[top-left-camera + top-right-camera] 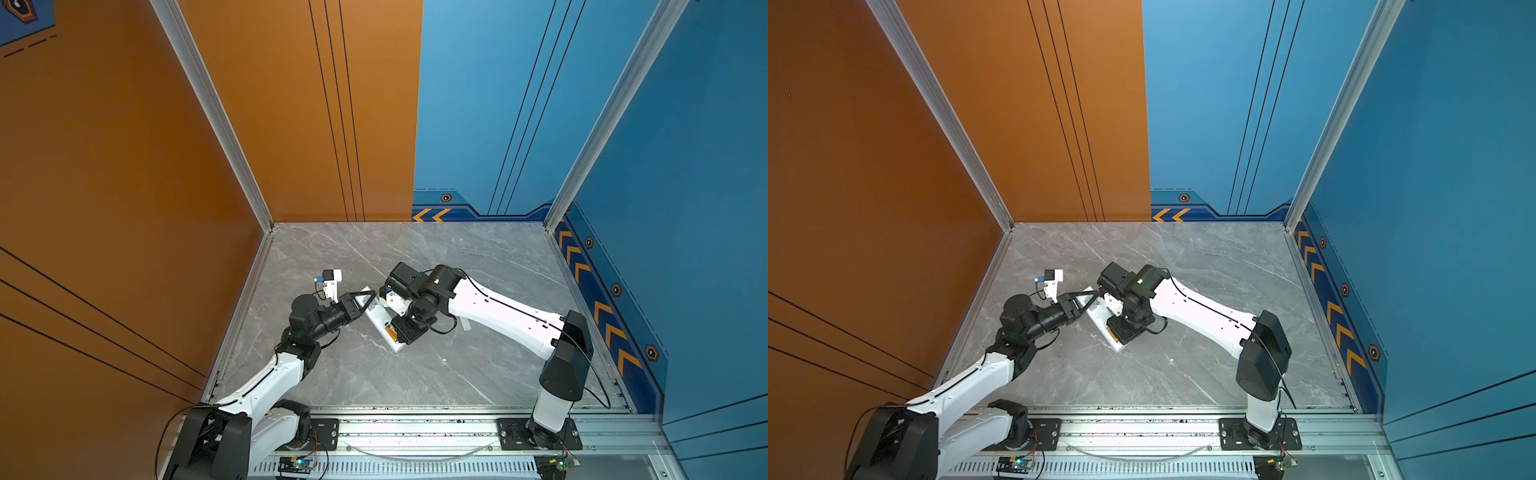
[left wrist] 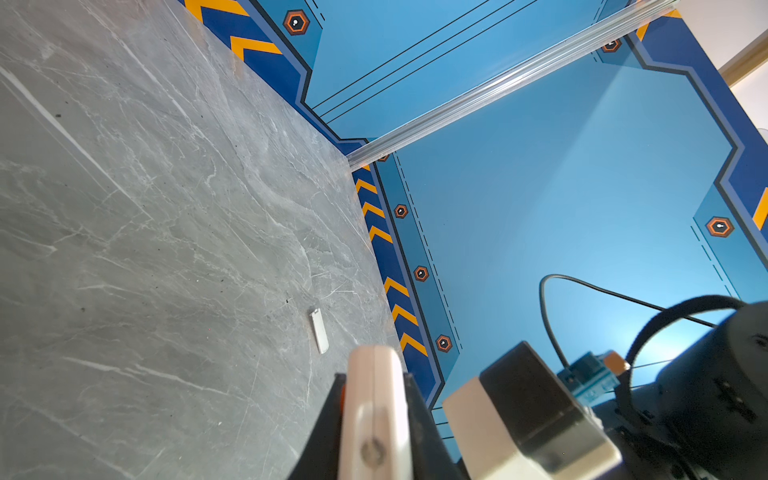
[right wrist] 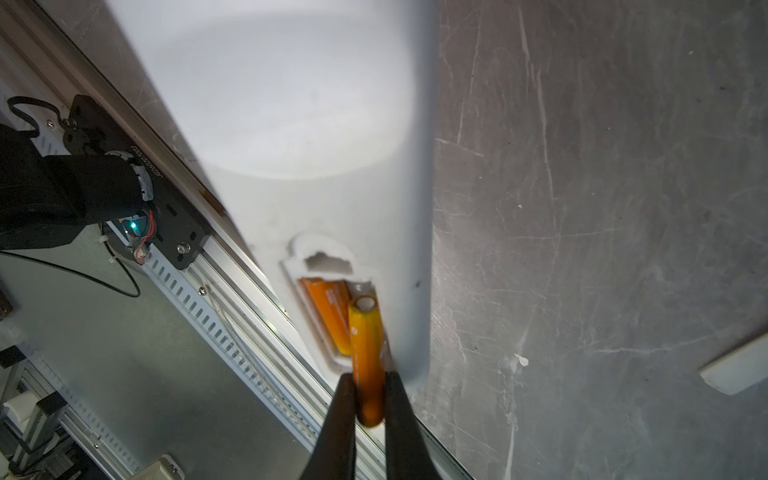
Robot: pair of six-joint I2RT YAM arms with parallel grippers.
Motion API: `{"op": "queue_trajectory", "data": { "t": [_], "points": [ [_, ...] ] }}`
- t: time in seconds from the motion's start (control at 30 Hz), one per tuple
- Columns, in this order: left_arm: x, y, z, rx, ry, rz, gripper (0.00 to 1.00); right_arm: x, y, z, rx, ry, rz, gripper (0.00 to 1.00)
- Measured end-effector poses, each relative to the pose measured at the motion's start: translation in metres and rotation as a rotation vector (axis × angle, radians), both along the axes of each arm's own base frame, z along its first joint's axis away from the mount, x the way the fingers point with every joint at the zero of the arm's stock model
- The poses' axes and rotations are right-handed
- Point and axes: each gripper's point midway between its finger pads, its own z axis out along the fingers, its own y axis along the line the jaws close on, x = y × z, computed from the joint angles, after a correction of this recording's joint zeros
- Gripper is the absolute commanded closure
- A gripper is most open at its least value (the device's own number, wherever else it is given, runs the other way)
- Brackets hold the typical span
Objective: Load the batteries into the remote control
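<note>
our left gripper (image 2: 374, 415) has its fingers clenched on one end of the remote control (image 3: 291, 124), back up above the table (image 1: 457, 365). our right gripper (image 3: 370, 399) grasps the second battery (image 3: 365, 353) lengthwise over the open bay, beside the seated battery (image 3: 328, 316).

Bright even light; near remote control (image 3: 291, 104) blurred, glaring.

Cover plate (image 2: 319, 331) alone on tabletop (image 1: 436, 374), rest passable.
</note>
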Motion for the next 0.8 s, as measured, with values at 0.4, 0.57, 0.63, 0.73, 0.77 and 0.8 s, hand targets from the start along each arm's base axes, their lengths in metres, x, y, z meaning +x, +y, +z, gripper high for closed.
{"op": "queue_trajectory", "data": {
  "t": [0.4, 0.57, 0.63, 0.73, 0.77, 0.8],
  "points": [
    [-0.0012, 0.0006, 0.0014, -0.002, -0.005, 0.001, 1.0, 0.0038, 0.0008, 0.0027, 0.007, -0.003, -0.014, 0.83],
    [-0.0015, 0.0005, 0.0015, -0.004, -0.004, 0.0, 1.0, 0.0037, 0.0012, 0.0032, 0.009, -0.003, -0.013, 0.83],
    [-0.0016, 0.0005, 0.0018, -0.004, -0.005, 0.0, 1.0, 0.0037, 0.0012, 0.0033, 0.009, -0.003, -0.013, 0.83],
    [-0.0016, 0.0005, 0.0018, -0.005, -0.004, 0.0, 1.0, 0.004, 0.0017, 0.0043, 0.012, -0.005, -0.013, 0.84],
    [-0.0016, 0.0005, 0.0018, -0.005, -0.004, 0.0, 1.0, 0.0042, 0.0019, 0.0048, 0.013, -0.006, -0.014, 0.84],
    [-0.0016, 0.0005, 0.0018, -0.005, -0.004, 0.0, 1.0, 0.0044, 0.0022, 0.0051, 0.014, -0.007, -0.014, 0.85]
  ]
}}
